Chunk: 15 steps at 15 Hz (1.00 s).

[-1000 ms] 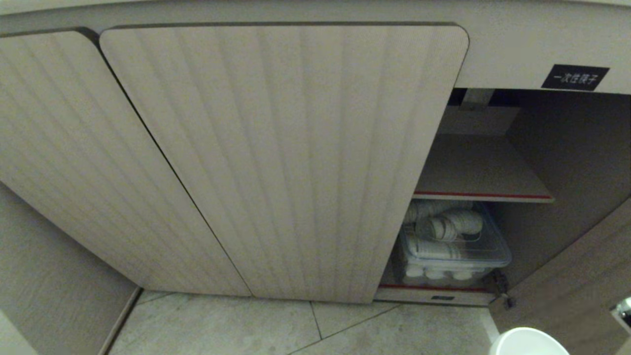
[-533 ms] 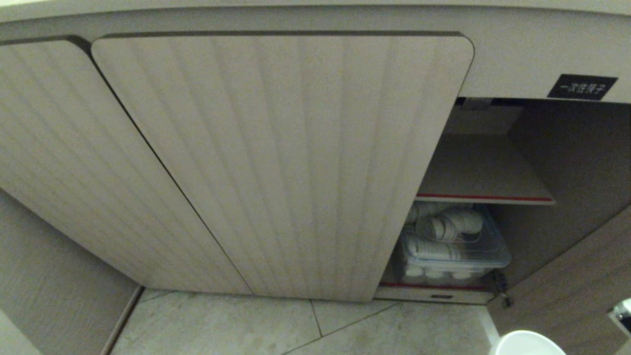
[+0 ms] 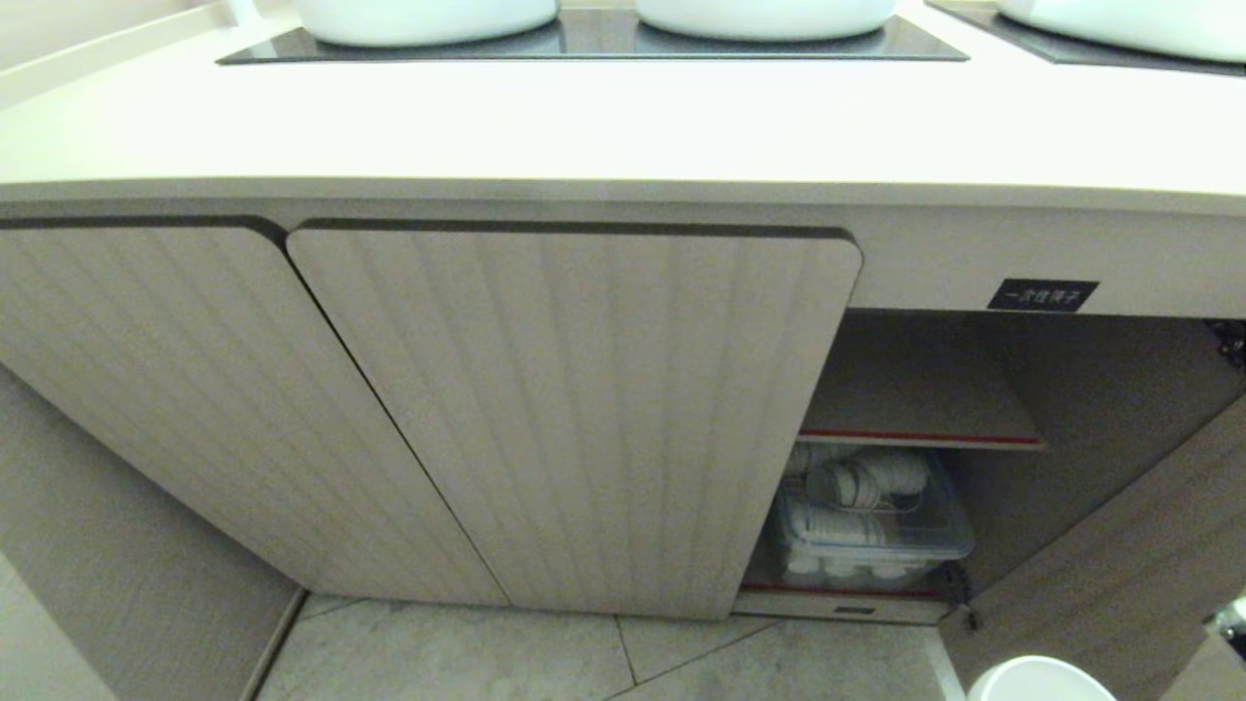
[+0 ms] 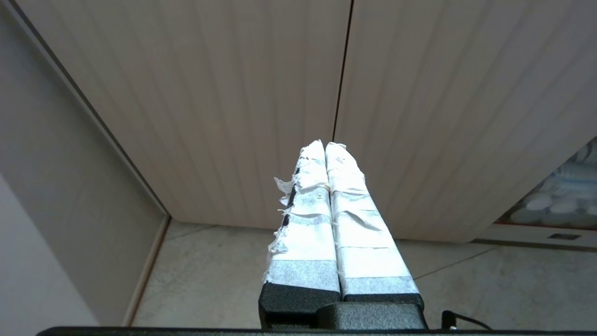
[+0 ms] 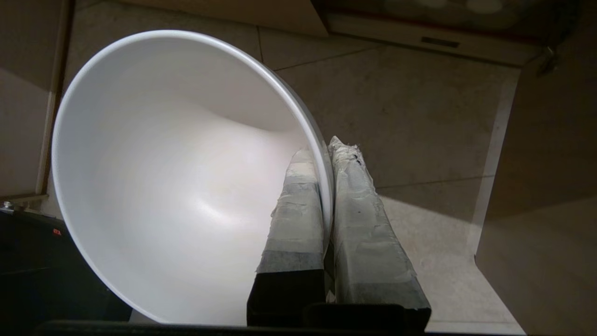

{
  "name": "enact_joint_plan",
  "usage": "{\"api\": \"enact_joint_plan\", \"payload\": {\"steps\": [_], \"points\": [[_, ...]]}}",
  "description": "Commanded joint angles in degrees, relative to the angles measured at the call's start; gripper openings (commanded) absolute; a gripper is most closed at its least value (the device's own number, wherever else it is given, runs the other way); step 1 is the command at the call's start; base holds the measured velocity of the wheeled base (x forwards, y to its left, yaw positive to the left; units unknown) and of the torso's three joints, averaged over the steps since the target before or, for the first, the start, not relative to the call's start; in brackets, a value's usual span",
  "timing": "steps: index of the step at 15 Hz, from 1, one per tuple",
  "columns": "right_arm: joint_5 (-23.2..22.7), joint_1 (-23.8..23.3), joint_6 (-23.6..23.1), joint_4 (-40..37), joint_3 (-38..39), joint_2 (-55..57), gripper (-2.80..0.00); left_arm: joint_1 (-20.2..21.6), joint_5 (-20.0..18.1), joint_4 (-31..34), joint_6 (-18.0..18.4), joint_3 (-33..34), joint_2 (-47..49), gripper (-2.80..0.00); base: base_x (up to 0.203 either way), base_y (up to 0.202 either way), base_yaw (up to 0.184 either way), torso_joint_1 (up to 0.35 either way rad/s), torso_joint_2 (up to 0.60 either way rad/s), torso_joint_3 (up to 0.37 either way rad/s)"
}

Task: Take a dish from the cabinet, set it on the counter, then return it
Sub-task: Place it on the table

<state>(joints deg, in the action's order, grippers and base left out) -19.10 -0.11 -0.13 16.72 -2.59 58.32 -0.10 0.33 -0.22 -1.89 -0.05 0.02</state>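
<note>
The right gripper (image 5: 325, 154) pinches the rim of the dish (image 5: 177, 177), a plain white bowl. One taped finger (image 5: 298, 214) is inside the bowl and the other is outside, with the thin wall squeezed tight between them. The bowl hangs in the air above the grey tiled floor (image 5: 419, 116). In the head view only a bit of the dish (image 3: 1037, 682) peeks in, at about 5 o'clock, low in the corner.

The left gripper (image 4: 325, 147) holds nothing. Its two white-taped fingers (image 4: 359, 224) are pressed flat together, and it points at the line where two closed doors meet.

The cabinet (image 3: 574, 409) fills the middle of the head view. Its beige doors have ribs running up and down and round corners. The door at 4 o'clock (image 3: 1119, 565) is swung open. Inside is a shelf with a red edge (image 3: 920, 438). Under the shelf sits a clear plastic bin (image 3: 876, 531) full of white stacked cups, some lying on their sides. A small black label (image 3: 1042, 294) with white characters sits just above the open part, at about 3 o'clock.

The counter (image 3: 584, 127) runs across the top, at 12 o'clock. It is smooth and pale. Black glass panels (image 3: 584, 44) are set into it, and big white pots (image 3: 428, 18) stand on the panels.
</note>
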Motion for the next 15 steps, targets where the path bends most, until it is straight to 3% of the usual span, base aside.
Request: {"api": "enact_joint_plan", "payload": {"steps": [1, 15], "points": [[-0.15, -0.16, 0.09, 0.98, 0.39, 0.04, -2.8, 0.01, 0.02, -0.04, -0.04, 0.05, -0.02, -2.8, 0.0, 0.0, 0.0, 0.17, -0.47, -0.303], [-0.15, 0.2, 0.13, 1.29, 0.3, 0.39, -2.8, 0.01, 0.02, -0.04, -0.04, 0.01, -0.02, -2.8, 0.0, 0.0, 0.0, 0.207, -0.51, -0.298]]}}
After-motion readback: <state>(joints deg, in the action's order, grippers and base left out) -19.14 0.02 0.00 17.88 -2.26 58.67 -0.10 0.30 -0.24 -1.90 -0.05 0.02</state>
